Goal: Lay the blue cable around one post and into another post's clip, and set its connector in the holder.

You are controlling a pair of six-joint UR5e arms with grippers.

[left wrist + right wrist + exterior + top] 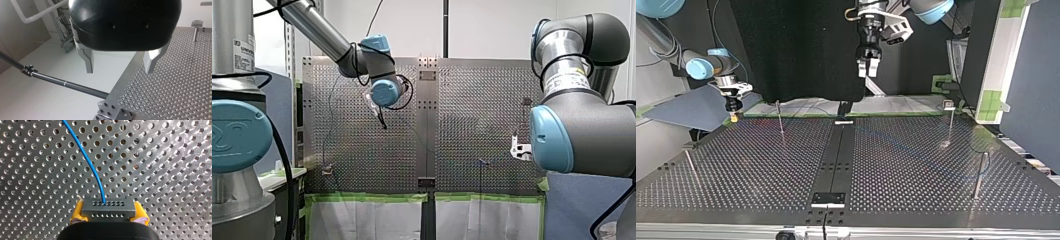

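Nothing legible from where I stand: the white paper sticker (243, 55) on the silver arm column (232, 37), at ten o'clock in the front view, carries print too small to read.

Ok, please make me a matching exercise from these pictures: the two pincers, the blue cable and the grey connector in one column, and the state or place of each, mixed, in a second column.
Column one
1. black left pincer with metal fingers
2. right pincer with yellow pads
3. thin blue cable
4. grey rectangular connector with rows of holes

Column two
A. plugged into a hole of the connector
B. open, holding nothing
C. clamped between yellow pads
D. shut on the connector

Pairs: 1-B, 2-D, 3-A, 4-C
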